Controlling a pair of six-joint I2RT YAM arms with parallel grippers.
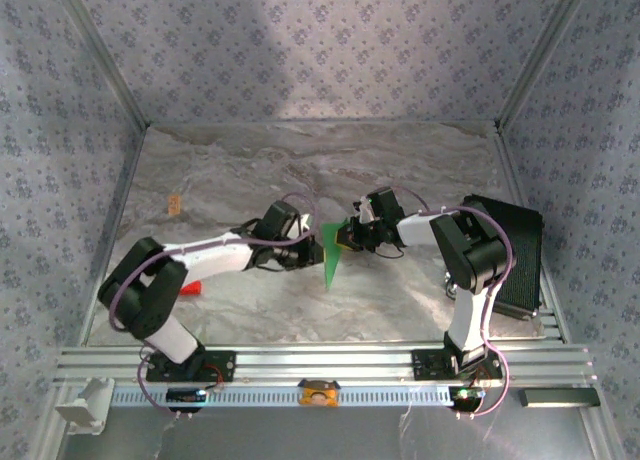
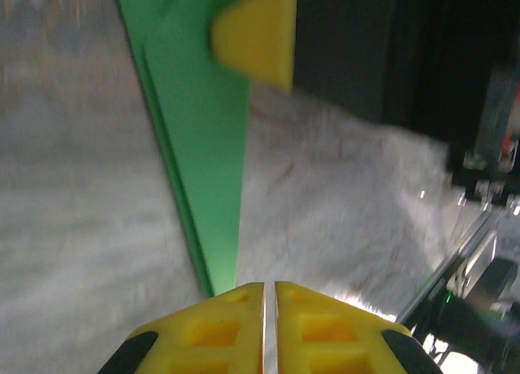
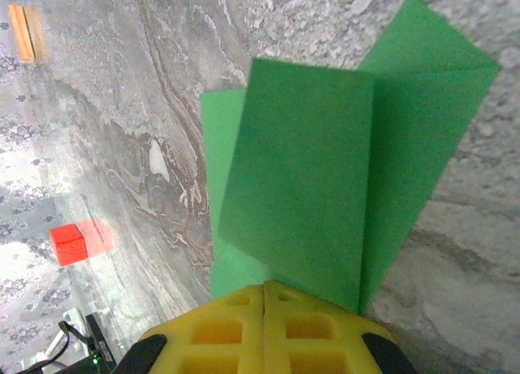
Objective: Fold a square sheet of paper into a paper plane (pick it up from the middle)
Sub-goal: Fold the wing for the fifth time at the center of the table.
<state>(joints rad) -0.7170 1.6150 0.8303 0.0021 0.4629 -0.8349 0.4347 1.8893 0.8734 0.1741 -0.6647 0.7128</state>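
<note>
Holds the green sheet up on edge over the middle of the table, between the two arms. Clamps one end in the right gripper, closed flat on the stacked layers. Meets the other, narrowing end with the left gripper, still closing; cannot tell whether it really pinches the tip or only touches it just left of the seam. Looks past the halfway mark: already folded into overlapping flaps with a slanted corner, tapering toward a point, no longer a flat square. Still lacks, by appearance, matching wings and a firmly pressed centre crease, then a set-down as a finished plane. Leaves the red block and the orange block well apart on the left, untouched
</note>
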